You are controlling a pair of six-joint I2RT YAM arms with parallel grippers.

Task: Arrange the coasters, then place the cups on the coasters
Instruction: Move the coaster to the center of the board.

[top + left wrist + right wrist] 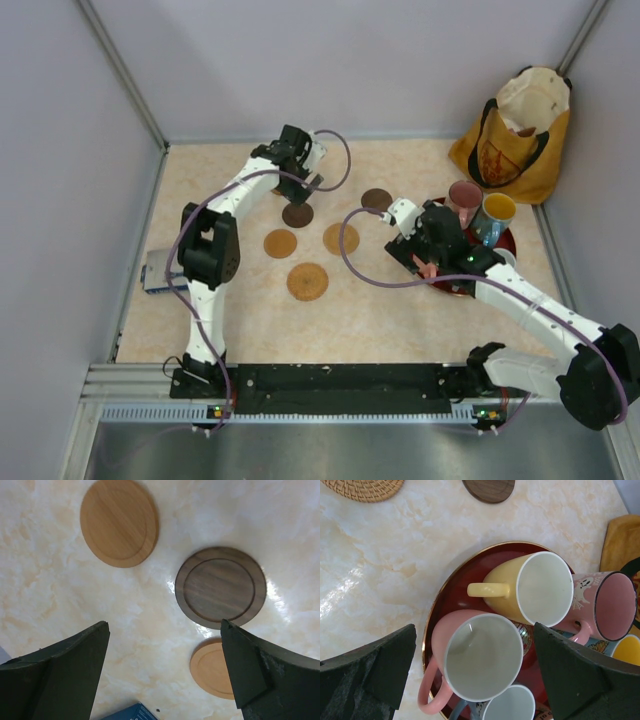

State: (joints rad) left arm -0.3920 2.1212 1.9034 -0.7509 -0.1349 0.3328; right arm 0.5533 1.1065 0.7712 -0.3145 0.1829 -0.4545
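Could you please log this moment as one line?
left gripper: open, by dark coaster | right gripper: open, over pink cup on red tray | cups: none on coasters yet

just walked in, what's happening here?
Both grippers are open and empty. The left gripper hovers over a dark brown round wooden coaster, tan round coasters lying nearby. The right gripper hangs over a pink handled mug in the red round tray. No mug sits on a coaster yet.

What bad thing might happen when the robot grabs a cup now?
The pink cup and yellow cup stand crowded on the red tray, so the open right pincer may knock one while gripping the other. A cup set off-centre on the thin dark coaster might wobble.
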